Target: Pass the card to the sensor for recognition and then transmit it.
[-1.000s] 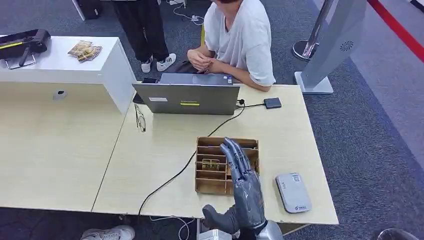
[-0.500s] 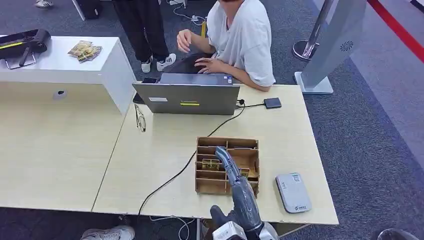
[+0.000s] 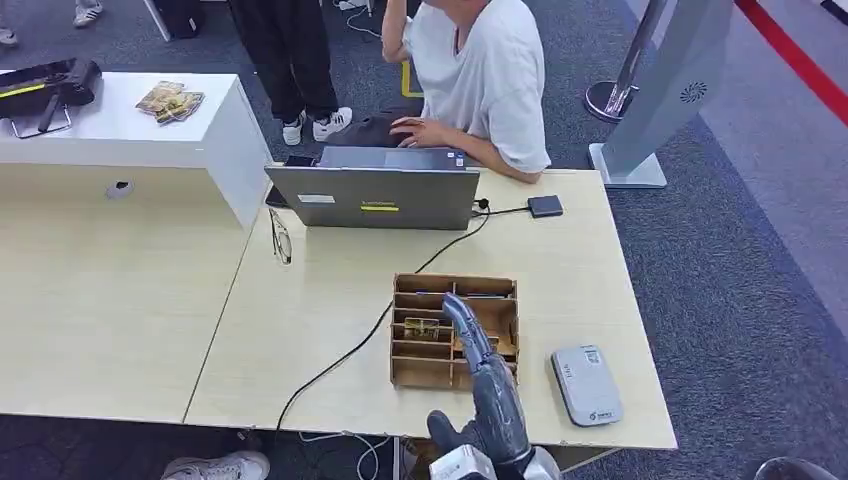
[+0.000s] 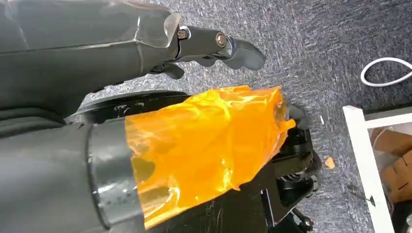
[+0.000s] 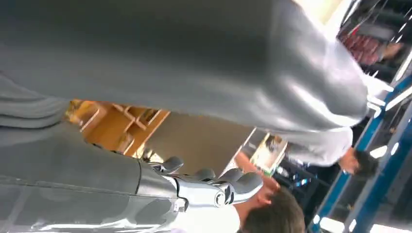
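Right robot hand [image 3: 478, 375] reaches in over the bench's [image 3: 320, 300] near edge, fingers extended and together, holding nothing, tips above the wooden divider box [image 3: 455, 330]. Card [image 3: 421, 327] lies in a middle slot of that box, just left of the fingertips, long axis running along the slot. Sensor [image 3: 586, 384] sits beside the box toward the near right corner. Left robot hand [image 4: 214, 43] hangs over the floor, slightly curled, empty.
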Available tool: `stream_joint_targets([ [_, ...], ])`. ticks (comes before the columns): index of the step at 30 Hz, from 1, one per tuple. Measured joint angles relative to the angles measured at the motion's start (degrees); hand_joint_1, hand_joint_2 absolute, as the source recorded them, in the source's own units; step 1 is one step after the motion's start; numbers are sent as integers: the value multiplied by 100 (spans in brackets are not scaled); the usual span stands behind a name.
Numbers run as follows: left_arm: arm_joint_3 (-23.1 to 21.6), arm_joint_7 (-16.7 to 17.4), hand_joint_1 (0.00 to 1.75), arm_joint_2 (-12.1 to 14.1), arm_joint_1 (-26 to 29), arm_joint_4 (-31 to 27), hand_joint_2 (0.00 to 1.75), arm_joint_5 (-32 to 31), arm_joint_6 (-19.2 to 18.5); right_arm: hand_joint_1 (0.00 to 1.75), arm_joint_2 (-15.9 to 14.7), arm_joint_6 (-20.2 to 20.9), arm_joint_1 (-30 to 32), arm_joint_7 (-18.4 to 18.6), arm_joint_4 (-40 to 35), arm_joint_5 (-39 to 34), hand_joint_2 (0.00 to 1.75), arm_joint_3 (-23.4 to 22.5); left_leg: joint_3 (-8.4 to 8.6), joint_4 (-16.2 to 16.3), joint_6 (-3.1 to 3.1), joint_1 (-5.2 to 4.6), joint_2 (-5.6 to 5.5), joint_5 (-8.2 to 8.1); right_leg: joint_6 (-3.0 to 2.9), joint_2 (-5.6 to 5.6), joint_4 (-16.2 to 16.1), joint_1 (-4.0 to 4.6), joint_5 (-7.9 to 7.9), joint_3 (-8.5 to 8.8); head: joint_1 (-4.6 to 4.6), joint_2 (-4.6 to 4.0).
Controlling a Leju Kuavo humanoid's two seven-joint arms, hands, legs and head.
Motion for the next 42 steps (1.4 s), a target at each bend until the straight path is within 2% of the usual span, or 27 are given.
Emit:
stream_joint_targets([
  [5,0,2,0,0,0,0,0,-13,0,0,0,-129,6,66,2,204,0,-17,0,0,0,0,0,0,0,0,0,0,0,0,0,0],
  [6,0,0,0,0,0,0,0,-13,0,0,0,-131,9,66,2,206,175,-20,0,0,0,0,0,0,0,0,0,0,0,0,0,0],
  [14,0,4,0,-2,0,0,0,-13,-2,0,0,-292,15,231,15,551,175,-39,0,0,0,0,0,0,0,0,0,0,0,0,0,0],
  [23,-4,9,0,-2,-1,0,0,-9,-28,0,0,-568,12,638,116,1281,175,-92,0,0,0,0,0,0,0,0,0,0,0,0,0,0],
  [31,-4,11,0,-2,-1,0,0,-7,-33,0,0,-612,10,726,175,1491,175,-111,0,0,0,0,0,0,0,0,0,0,0,0,0,0],
  [42,-107,17,0,-2,-11,0,0,-13,-57,0,9,-680,0,1075,212,2159,175,-168,0,0,0,0,0,0,0,0,0,0,0,0,0,0],
])
